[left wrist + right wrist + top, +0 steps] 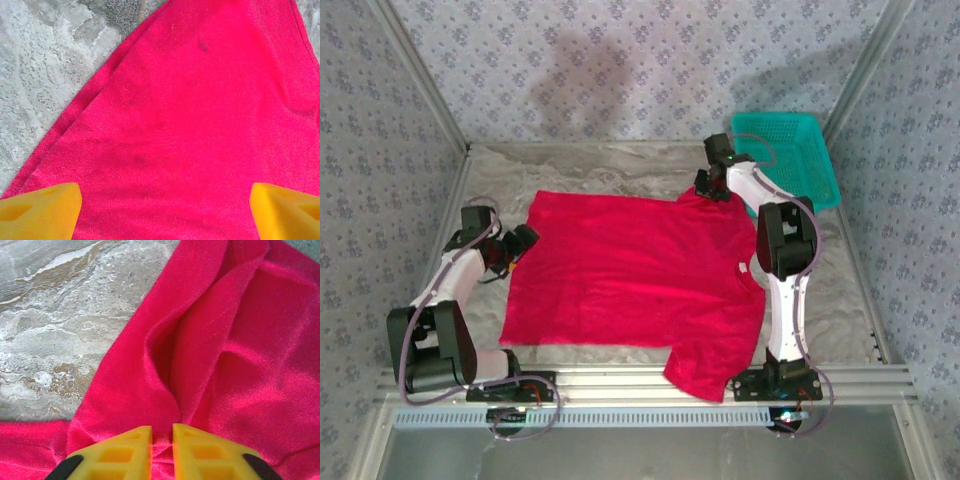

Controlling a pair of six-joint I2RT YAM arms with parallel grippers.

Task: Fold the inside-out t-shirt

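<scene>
Pinching only a thin ridge of cloth at the far sleeve, the right end effector (pixel 162 440) could lose it, or drag the t-shirt (pixel 630 270) askew, on lifting. The left end effector (pixel 162 212) hangs spread over the hem. The t-shirt lies flat on the counter (pixel 830 290), long axis left to right, collar seemingly rightward.

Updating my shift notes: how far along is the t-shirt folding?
Done: t-shirt lies spread out, mostly flat, no fold made. In hand: right fingers pinch bunched cloth at its far right corner; left fingers stand open over its left edge. Left: every fold.
</scene>
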